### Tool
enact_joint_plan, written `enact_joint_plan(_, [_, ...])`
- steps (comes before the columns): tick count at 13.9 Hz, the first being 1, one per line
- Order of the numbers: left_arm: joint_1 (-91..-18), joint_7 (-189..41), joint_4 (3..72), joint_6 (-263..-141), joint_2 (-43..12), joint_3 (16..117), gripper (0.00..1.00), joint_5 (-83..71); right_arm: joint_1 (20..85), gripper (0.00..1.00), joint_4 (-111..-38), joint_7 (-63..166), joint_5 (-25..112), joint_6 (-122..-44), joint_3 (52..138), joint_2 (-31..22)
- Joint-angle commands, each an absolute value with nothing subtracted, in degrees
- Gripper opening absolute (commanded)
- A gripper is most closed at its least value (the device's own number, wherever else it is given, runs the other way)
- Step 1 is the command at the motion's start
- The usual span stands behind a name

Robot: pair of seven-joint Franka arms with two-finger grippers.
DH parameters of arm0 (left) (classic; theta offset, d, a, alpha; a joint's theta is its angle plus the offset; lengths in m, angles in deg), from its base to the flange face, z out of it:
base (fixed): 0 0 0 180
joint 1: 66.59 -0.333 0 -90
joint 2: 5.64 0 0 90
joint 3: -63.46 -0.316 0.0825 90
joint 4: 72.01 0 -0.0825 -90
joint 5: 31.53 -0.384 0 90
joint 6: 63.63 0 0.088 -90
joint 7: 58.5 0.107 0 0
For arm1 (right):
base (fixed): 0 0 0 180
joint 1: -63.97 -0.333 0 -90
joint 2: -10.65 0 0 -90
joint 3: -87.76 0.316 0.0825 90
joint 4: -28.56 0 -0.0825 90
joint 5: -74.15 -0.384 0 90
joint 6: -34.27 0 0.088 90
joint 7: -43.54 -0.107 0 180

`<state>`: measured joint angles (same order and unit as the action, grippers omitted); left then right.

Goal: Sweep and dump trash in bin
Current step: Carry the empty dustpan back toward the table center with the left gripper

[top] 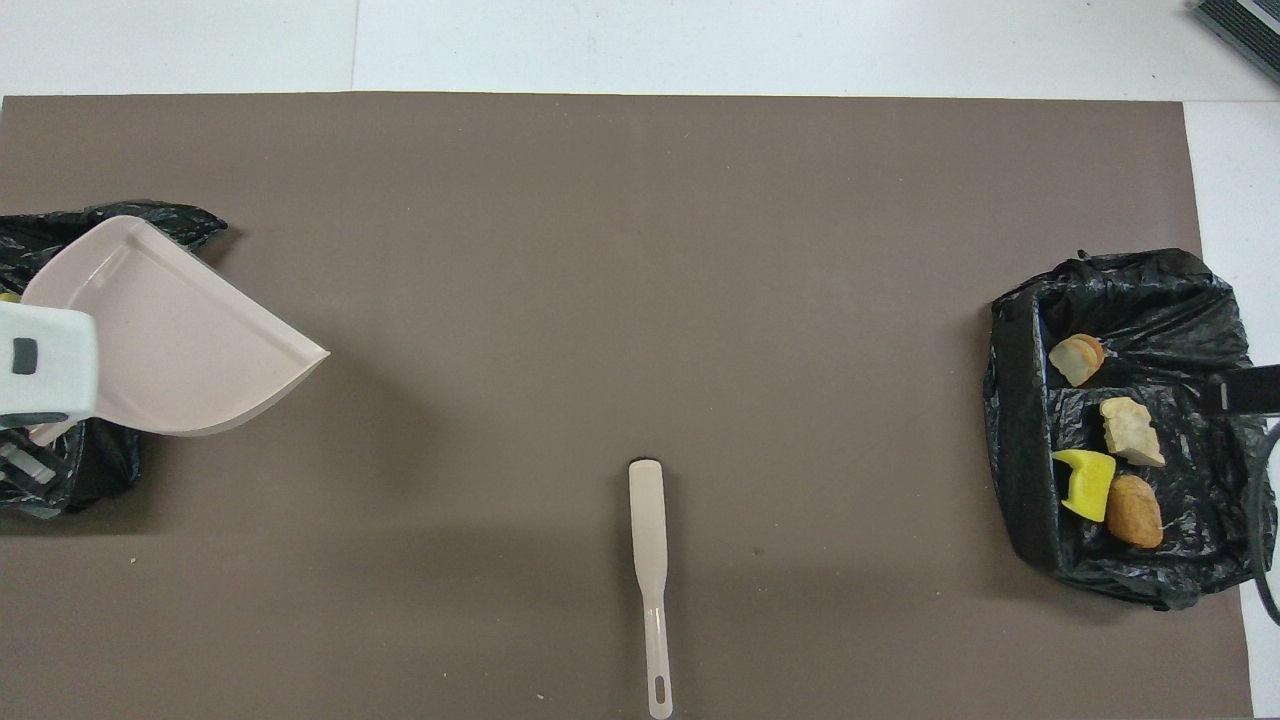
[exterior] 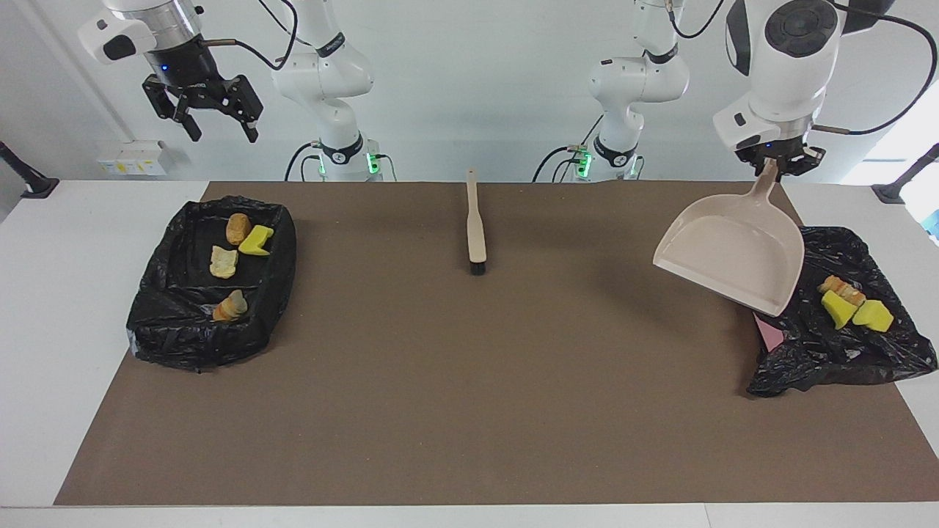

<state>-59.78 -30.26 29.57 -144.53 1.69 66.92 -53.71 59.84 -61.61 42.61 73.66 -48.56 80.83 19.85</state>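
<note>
words on the table: none that can be read
words on the brush (exterior: pixel 476 220): none that can be read
words on the dustpan (exterior: pixel 730 253): none that can be read
words on the robot arms: none that can be read
box on the wall (exterior: pixel 132 157): it sits near the bin (exterior: pixel 213 282) with four bits of trash, and it has small yellow marks, too tiny to read
</note>
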Motion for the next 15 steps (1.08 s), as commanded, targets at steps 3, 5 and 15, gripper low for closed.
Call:
enact_joint_plan(3, [-53.33,-50.46,30.29,-145.19,3.32,65.92,0.0,-42.63,60.27,1.0,-62.94,44.33,74.59,-50.81,81.0,20.84])
enact_joint_plan(5, [-50.61,-57.06,30.47,-148.69,2.88,65.92,0.0,-40.94,60.62,1.0,-62.76,44.25,73.8,-50.2,80.3,21.28])
enact_joint_plan(15, [-40.84,-64.72,28.89,-164.95,-7.83,66.09,0.0,-35.84,60.54,1.0,-63.19,44.25,74.68,-50.45,81.0,21.72])
